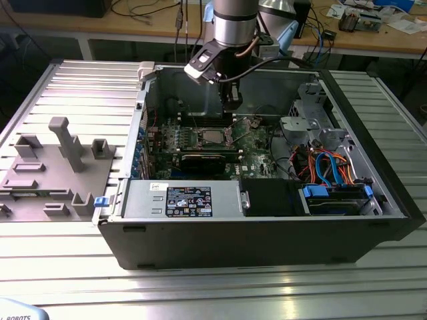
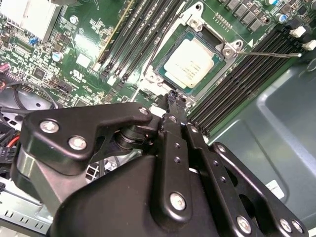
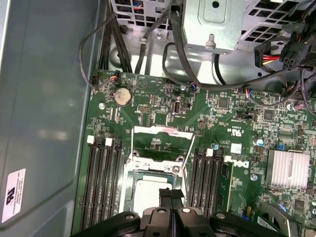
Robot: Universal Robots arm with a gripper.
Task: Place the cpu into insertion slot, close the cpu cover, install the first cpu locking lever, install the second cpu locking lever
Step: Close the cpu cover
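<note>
Arm (image 1: 233, 27) drops straight down into the open case (image 1: 267, 233), wrist vertical. Gripper (image 2: 173, 96) hangs low over the green board (image 3: 222, 123) at the slot's edge. Its black metal fingers are pinched together and hold nothing. Cpu (image 2: 190, 61), a flat square with a matte silver top, sits in the slot (image 2: 160, 69), a dark recess. Cover (image 3: 163, 129), a thin shiny frame with a window, is swung open off the cpu. Thin wire lever (image 2: 266, 53) sticks out loose across the black memory slots (image 2: 237, 84).

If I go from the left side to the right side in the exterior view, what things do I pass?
Grey block tray → cpu inside the computer → black box → blue cables.
</note>
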